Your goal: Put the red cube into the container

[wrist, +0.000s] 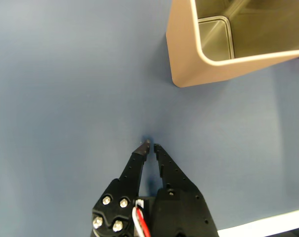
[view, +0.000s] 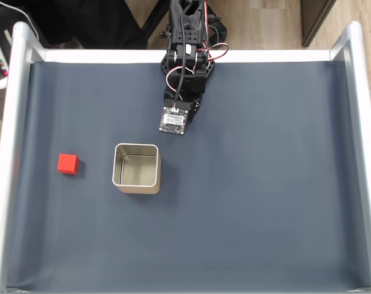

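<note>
Your black two-finger gripper (wrist: 150,144) is resting on the mat with jaws together, empty; the small red cube (view: 68,163) is sitting beside the lidless square metal tin (view: 137,184), awaiting pickup.

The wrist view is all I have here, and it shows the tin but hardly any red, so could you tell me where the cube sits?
Observer: In the fixed view the red cube lies on the dark mat, left of the container and apart from it.
Operator: Thank you. Is anything already inside the container?
Observer: No, the fixed view looks straight down into it and shows only its bare metal floor.
Operator: And where is the gripper relative to both?
Observer: The gripper, its fingertips nearly touching, holds nothing. In the fixed view the arm's head is above and to the right of the container, on the far side from the cube.
</note>
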Motion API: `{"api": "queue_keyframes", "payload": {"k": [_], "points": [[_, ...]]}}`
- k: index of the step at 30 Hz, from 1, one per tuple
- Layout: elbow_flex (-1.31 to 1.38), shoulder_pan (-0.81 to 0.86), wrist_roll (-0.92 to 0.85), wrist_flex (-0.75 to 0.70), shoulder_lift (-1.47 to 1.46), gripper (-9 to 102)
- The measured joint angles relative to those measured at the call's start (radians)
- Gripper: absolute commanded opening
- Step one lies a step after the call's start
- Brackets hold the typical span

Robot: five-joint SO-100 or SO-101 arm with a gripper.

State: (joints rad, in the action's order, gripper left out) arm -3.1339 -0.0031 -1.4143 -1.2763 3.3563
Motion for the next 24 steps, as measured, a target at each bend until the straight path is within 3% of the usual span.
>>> {"api": "queue_keyframes", "payload": {"k": [5,24], "points": [[-0.003,-0.021,-0.121,-0.021,0.000,0],[-0.003,-0.021,-0.135,-0.025,0.002,0]]}}
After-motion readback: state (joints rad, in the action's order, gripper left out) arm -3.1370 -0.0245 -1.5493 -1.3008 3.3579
